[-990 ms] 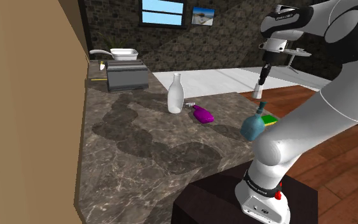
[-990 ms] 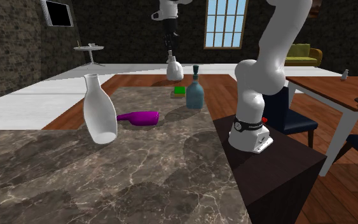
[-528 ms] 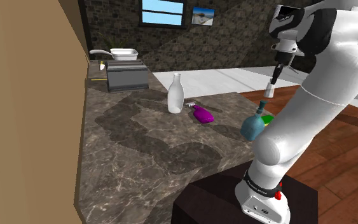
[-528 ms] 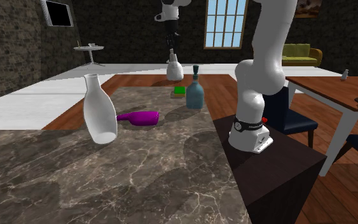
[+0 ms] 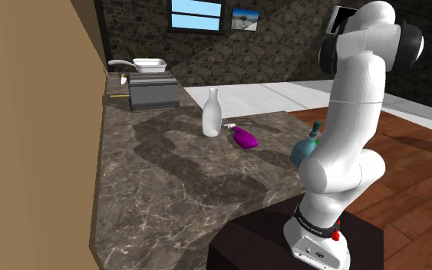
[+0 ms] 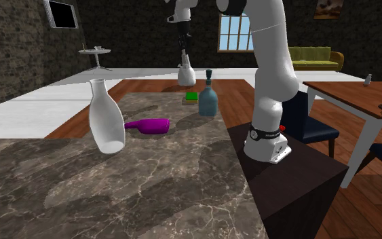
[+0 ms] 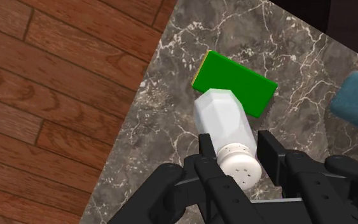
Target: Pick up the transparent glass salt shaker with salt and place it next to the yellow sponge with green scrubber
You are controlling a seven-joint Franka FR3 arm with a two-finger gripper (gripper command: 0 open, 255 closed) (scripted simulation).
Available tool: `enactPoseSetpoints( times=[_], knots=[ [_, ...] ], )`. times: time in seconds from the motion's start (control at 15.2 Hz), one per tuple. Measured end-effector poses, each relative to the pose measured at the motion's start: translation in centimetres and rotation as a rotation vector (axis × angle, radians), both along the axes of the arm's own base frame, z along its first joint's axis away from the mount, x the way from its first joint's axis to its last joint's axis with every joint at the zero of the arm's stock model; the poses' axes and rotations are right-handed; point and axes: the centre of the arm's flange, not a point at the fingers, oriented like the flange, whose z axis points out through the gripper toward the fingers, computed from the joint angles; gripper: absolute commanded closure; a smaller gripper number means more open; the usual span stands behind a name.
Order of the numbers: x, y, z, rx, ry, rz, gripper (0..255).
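- The arm (image 5: 352, 92) has swung upright; the gripper (image 7: 238, 154) pinches the salt shaker (image 7: 224, 119) at its top.
- Released here, it may hit the sponge (image 7: 233, 83) and tip off the counter (image 7: 165, 159) edge.

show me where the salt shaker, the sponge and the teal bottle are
salt shaker (image 7: 224, 124), wrist view, middle of its white body
sponge (image 7: 234, 83), wrist view, on its green top face
teal bottle (image 6: 208, 103), second exterior view, on its rounded body
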Motion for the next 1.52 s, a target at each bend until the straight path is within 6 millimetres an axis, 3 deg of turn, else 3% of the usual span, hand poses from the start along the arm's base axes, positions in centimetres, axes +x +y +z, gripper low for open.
enactPoseSetpoints(
  times=[0.13, 0.4, 1.52],
  knots=[
    [-1.2, -1.5, -0.2, 0.0, -0.001, 0.001, 255],
    [-1.6, -2.1, -2.2, 0.001, -0.002, 0.003, 255],
    [-1.5, -2.0, -11.2, 0.001, -0.002, 0.003, 255]
  ],
)
